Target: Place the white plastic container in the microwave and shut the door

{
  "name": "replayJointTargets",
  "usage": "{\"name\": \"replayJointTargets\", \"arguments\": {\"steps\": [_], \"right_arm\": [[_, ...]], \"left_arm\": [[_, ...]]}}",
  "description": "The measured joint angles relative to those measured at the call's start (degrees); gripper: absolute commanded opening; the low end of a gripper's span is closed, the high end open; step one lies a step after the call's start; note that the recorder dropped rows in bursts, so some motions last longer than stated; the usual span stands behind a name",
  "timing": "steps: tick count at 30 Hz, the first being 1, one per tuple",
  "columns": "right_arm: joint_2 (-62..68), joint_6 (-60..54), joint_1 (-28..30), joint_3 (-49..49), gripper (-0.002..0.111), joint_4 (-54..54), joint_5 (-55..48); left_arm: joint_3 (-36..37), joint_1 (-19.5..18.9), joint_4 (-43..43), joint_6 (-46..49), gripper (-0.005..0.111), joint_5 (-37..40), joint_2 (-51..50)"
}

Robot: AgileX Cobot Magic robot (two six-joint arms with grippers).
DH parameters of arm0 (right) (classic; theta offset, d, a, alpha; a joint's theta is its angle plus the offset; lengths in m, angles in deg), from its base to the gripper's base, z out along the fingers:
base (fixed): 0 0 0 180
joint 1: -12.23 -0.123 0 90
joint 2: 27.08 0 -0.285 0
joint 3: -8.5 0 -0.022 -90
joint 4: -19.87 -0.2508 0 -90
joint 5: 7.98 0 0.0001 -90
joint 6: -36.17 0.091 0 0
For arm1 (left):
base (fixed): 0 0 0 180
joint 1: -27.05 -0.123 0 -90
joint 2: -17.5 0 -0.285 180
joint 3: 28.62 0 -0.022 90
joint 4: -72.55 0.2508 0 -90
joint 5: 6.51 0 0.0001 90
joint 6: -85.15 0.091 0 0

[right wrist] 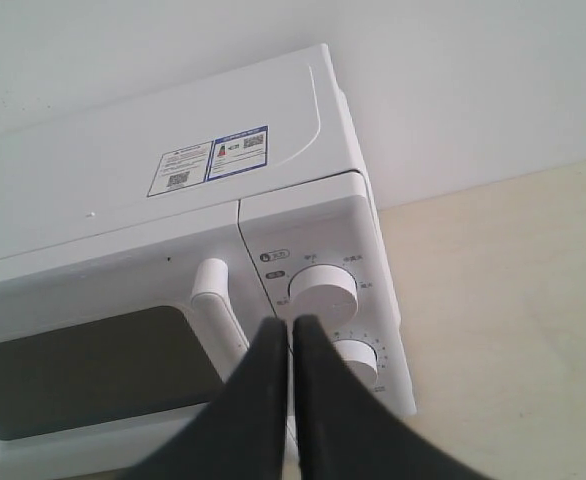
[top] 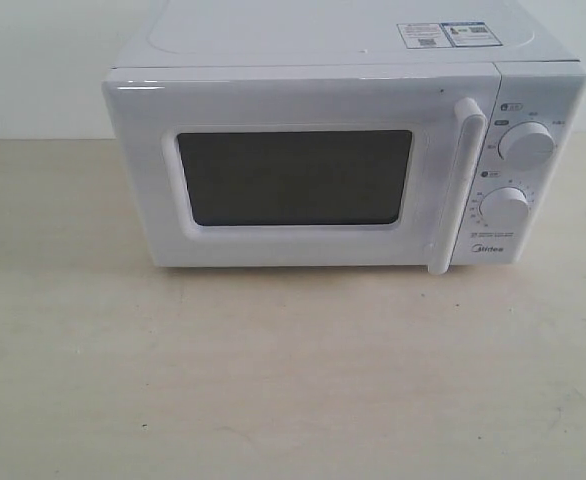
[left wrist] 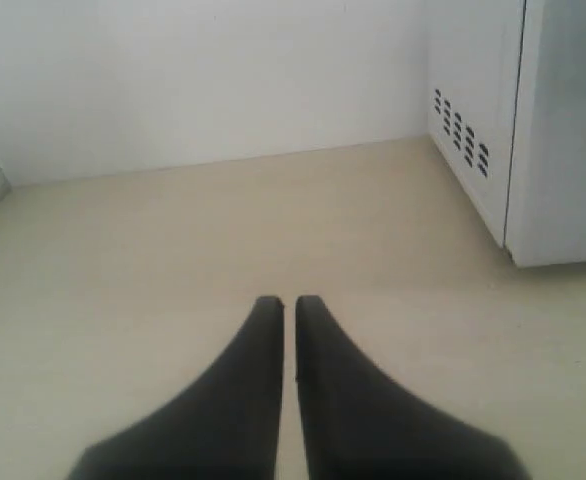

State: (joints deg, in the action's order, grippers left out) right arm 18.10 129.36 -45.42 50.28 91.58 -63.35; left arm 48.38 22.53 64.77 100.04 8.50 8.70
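Exterior view: one microwave (top: 303, 40) stands on the tabletop (top: 273, 380). It has one door (top: 293, 105), shut flush, with one dark window (top: 295, 177) and one vertical bar handle (top: 458, 185). Two round knobs sit on the panel, upper knob (top: 526, 144) over lower knob (top: 505, 209), and two stickers (top: 420, 35) lie on top. The window is too dark to tell whether the white plastic container is inside. Left fingers (left wrist: 243, 380) are pressed together, holding nothing, over bare tabletop near the vented side wall (left wrist: 461, 130). Right fingers (right wrist: 258, 380) are pressed together, empty, in front of the panel between handle and knobs.
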Motion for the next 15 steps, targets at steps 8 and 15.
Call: {"name": "replayJointTargets", "arguments": {"steps": [8,15], "right_arm": [[0.0,0.0,0.0,0.0,0.0,0.0,0.0],[0.0,0.0,0.0,0.0,0.0,0.0,0.0]], "left_arm": [[0.0,0.0,3.83,-0.22,0.004,0.44,-0.11],[0.0,0.0,3.88,-0.22,0.004,0.47,-0.11]]}}
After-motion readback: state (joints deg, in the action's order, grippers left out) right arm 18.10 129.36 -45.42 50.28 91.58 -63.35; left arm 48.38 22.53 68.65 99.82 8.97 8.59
